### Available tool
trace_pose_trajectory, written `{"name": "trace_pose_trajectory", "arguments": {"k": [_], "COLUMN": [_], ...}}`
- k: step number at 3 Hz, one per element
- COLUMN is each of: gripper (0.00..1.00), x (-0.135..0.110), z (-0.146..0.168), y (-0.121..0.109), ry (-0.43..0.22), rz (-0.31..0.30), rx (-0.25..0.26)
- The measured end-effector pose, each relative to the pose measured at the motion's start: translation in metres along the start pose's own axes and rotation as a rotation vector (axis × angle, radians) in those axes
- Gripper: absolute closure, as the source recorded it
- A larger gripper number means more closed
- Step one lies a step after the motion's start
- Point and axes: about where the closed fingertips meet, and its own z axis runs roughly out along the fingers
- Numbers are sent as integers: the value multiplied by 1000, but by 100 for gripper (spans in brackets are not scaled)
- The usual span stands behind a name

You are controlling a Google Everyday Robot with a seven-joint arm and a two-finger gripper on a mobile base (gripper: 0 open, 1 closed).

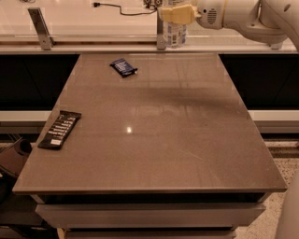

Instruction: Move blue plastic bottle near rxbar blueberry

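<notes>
The blue plastic bottle [175, 33] hangs at the top of the camera view, over the far edge of the table [154, 154]. Its upper part is cut off by the frame and its base seems raised clear of the top. The gripper [176, 14] is clamped around the bottle's body, its pale yellow fingers [174, 13] wrapped across the label. The white arm [233, 16] reaches in from the upper right corner. The table is a wide grey-brown slab with a dull sheen, a small bright glare spot [129, 130] near its middle and a soft dark shadow [196, 93] across its far right part. Under its front edge sits a pale drawer front [149, 214]. Behind it runs a light counter [93, 23] with a metal bracket [39, 28] at the left and a dark cable [119, 10] lying along it. Dark openings flank the table on both sides, and speckled floor [280, 163] shows at the right. The rxbar blueberry [124, 67] lies flat near the far edge, left of centre, well apart from the bottle and to its lower left. A longer black bar wrapper [60, 129] with white print lies at the left edge, far from both. The stretch of table between the bottle and the rxbar blueberry is bare surface.
</notes>
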Motion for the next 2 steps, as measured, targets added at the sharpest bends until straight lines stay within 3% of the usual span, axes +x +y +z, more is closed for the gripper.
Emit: {"name": "trace_pose_trajectory", "arguments": {"k": [2], "gripper": [100], "x": [63], "z": [41], "y": [-42], "ry": [-33], "rz": [58], "rx": [52]}}
